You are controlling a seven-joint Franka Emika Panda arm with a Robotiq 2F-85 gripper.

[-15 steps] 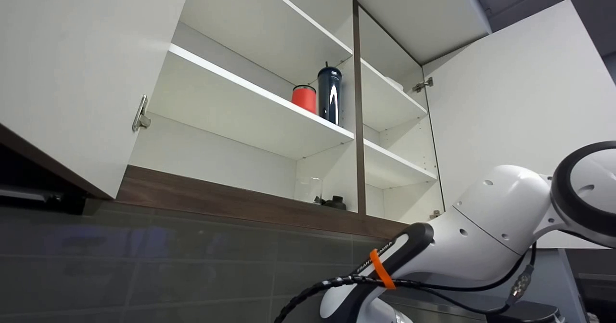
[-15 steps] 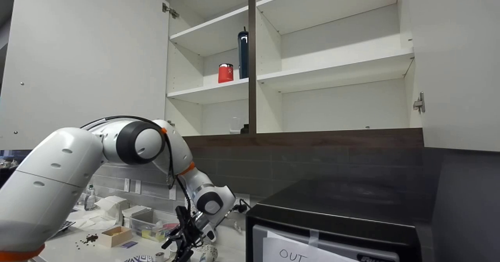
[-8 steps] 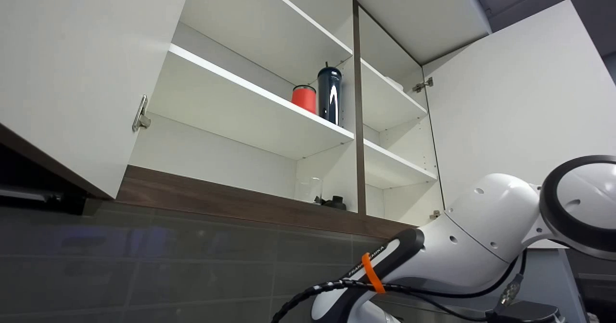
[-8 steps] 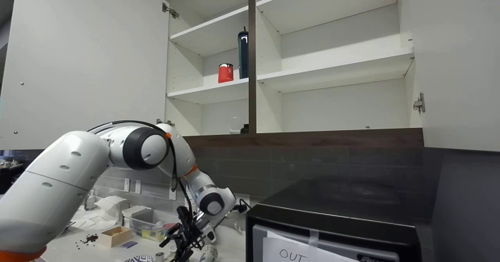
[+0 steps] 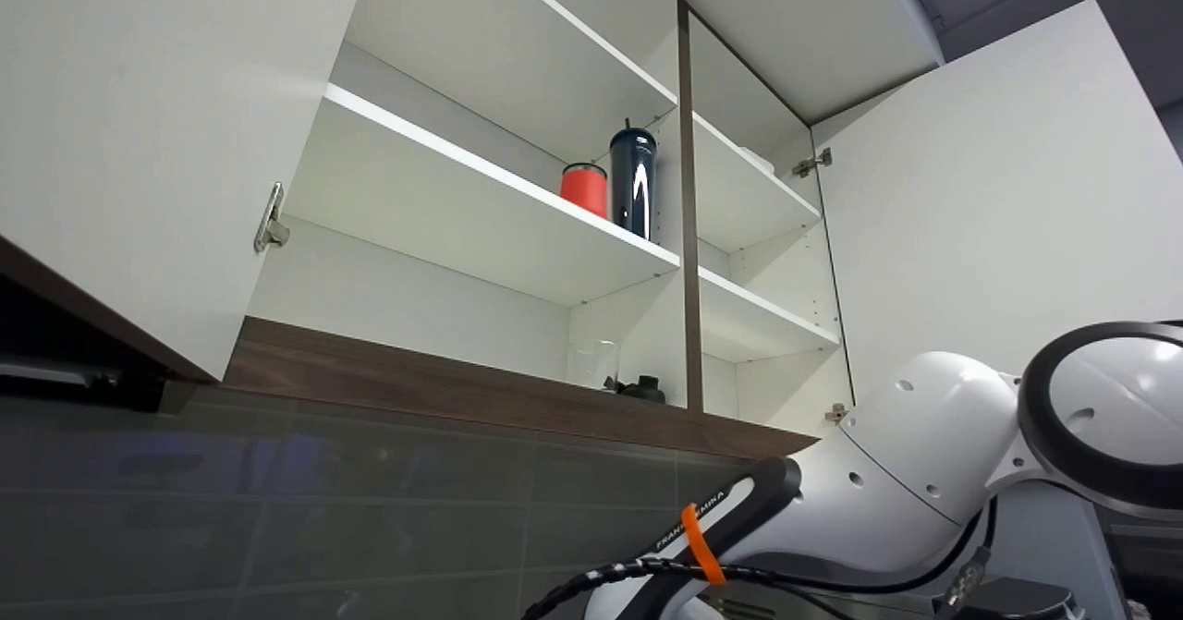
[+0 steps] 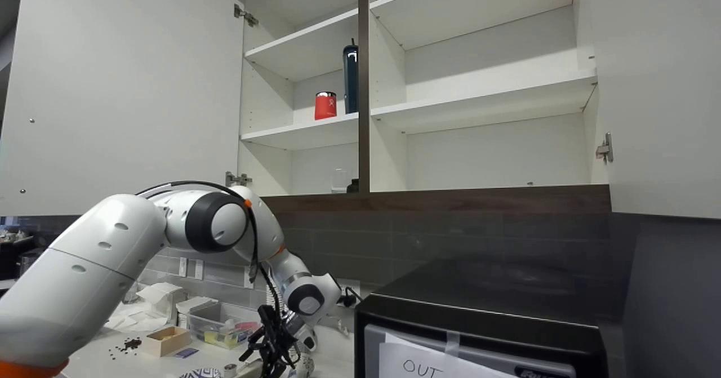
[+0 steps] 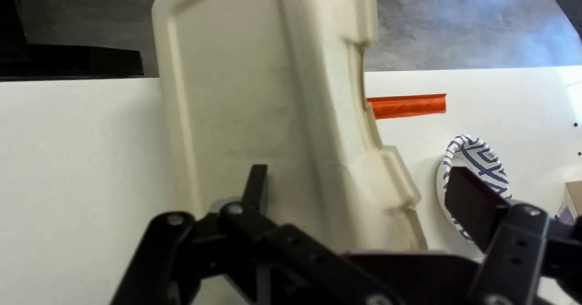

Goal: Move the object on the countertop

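Note:
A cream plastic piece with a raised, notched side lies over the white countertop in the wrist view; its far end reaches past the counter's edge in that picture. My gripper stands open, its fingers wide apart, and the notched side of the cream piece shows between them. The left finger overlaps the cream piece; whether they touch I cannot tell. An exterior view has the gripper low over the countertop, a bit of the cream piece beside it. Which object the task means is not named.
A patterned bowl and an orange strip lie to the right of the cream piece. A black appliance, a clear bin and a small box stand nearby. Overhead, open cabinets hold a red cup and a dark tumbler.
The arm has sunk lower in both exterior views. The gripper has shifted slightly. Cabinet contents have stayed put.

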